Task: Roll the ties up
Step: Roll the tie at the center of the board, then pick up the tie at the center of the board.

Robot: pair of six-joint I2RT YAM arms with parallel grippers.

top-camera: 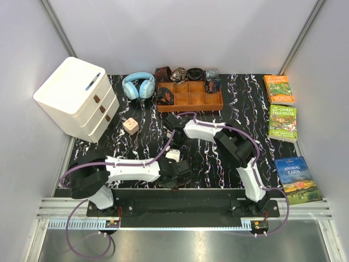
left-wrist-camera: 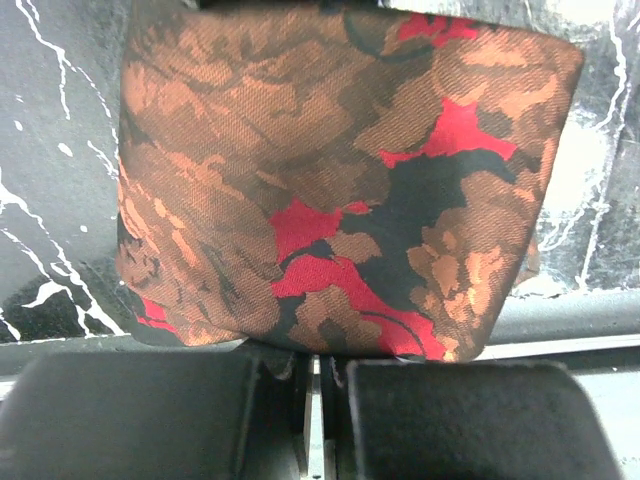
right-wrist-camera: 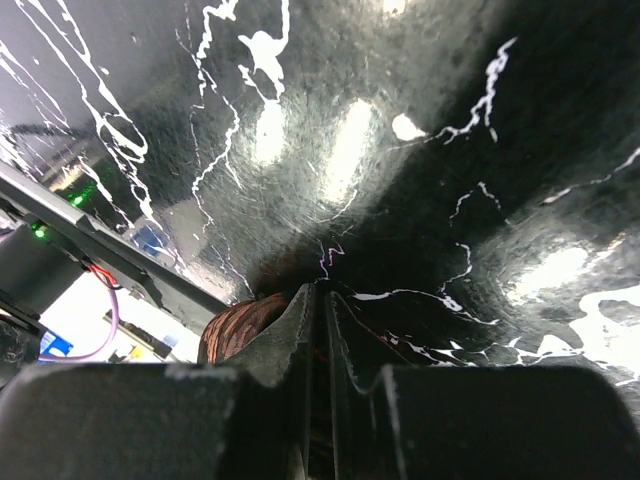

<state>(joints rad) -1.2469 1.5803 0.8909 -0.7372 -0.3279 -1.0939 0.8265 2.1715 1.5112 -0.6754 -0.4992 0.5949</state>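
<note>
A tie (left-wrist-camera: 330, 180) of brown fabric with red and black flowers fills the left wrist view, lying on the black marbled table at its front edge. My left gripper (left-wrist-camera: 315, 358) is shut, and the tie's lower hem runs in at the fingertips. In the right wrist view my right gripper (right-wrist-camera: 325, 295) is almost closed, with fabric between the jaws. A rolled coil of the tie (right-wrist-camera: 235, 325) bulges beside its left finger. From above, both grippers are close together, the right one farther back, and they hide most of the tie.
An orange-brown wooden tray (top-camera: 190, 108) with compartments stands at the back and holds rolled items, with more behind it. Blue headphones (top-camera: 138, 85), a white drawer unit (top-camera: 76, 98) and a pink cube (top-camera: 130, 126) are on the left. Three books (top-camera: 282, 123) lie on the right.
</note>
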